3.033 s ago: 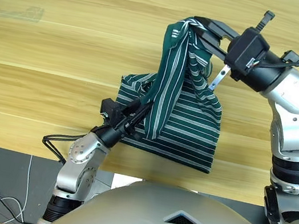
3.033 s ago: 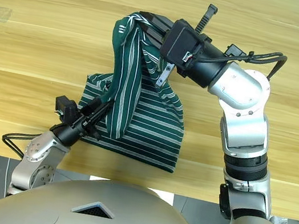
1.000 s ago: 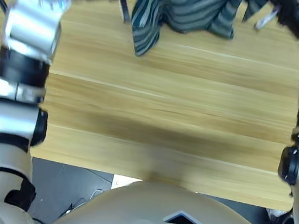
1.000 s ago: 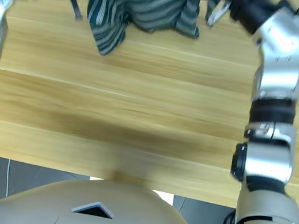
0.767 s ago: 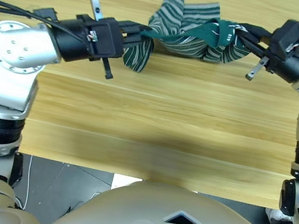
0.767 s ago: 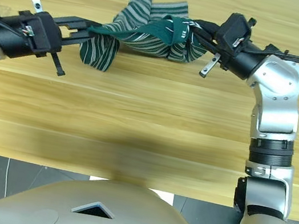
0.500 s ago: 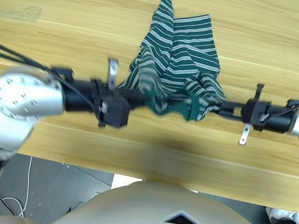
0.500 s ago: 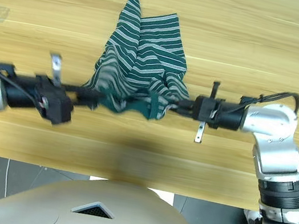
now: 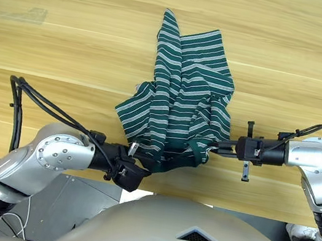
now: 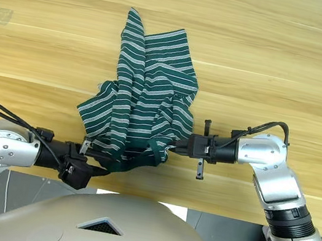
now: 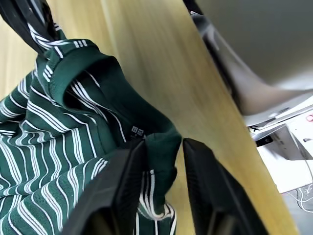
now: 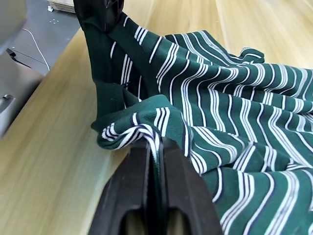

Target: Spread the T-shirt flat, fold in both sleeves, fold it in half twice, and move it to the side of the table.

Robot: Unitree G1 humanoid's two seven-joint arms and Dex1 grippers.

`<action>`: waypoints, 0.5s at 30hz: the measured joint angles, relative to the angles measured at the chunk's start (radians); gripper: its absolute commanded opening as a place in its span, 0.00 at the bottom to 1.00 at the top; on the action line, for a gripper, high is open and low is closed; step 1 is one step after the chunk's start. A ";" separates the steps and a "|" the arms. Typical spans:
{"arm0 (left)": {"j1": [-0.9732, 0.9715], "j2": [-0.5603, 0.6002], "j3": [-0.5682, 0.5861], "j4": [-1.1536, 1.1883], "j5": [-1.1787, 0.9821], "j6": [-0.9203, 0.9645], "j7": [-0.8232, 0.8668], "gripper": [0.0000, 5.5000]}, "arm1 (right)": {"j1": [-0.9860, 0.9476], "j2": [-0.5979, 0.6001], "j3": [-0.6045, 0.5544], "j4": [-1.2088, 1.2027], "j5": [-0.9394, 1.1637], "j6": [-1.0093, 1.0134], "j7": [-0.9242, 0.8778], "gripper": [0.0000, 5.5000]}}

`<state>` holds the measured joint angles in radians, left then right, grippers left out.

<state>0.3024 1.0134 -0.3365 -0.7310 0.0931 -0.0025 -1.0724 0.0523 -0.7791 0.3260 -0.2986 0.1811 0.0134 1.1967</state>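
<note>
At the far left of the wooden table [image 9: 67, 48] there is a faint grey mark [image 9: 24, 13]. The left tool [image 9: 141, 167] sits low at the table's near edge. Its two fingers [image 11: 126, 185] pinch a fold of dark green cloth just beside the neckband of the T-shirt [image 9: 186, 84]. The T-shirt, dark green with thin white stripes, lies crumpled and bunched around the middle of the table. Its near end is held between the two tools, its far end narrows to a point, and one flap sticks out toward the left. To the right, the right tool [image 9: 215, 146] lies roughly level close to the table, its fingers [image 12: 131, 183] pressed together on a striped edge of the cloth.
</note>
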 measured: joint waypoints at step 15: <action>0.021 0.035 0.347 -0.057 -0.824 0.245 -0.087 0.74 | 0.009 -0.097 -0.043 -0.010 0.251 0.162 0.244 0.49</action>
<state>0.3235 1.0486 0.0108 -0.7877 -0.7310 0.2424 -1.1594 0.0615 -0.8759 0.2826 -0.3089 0.4317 0.1750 1.4403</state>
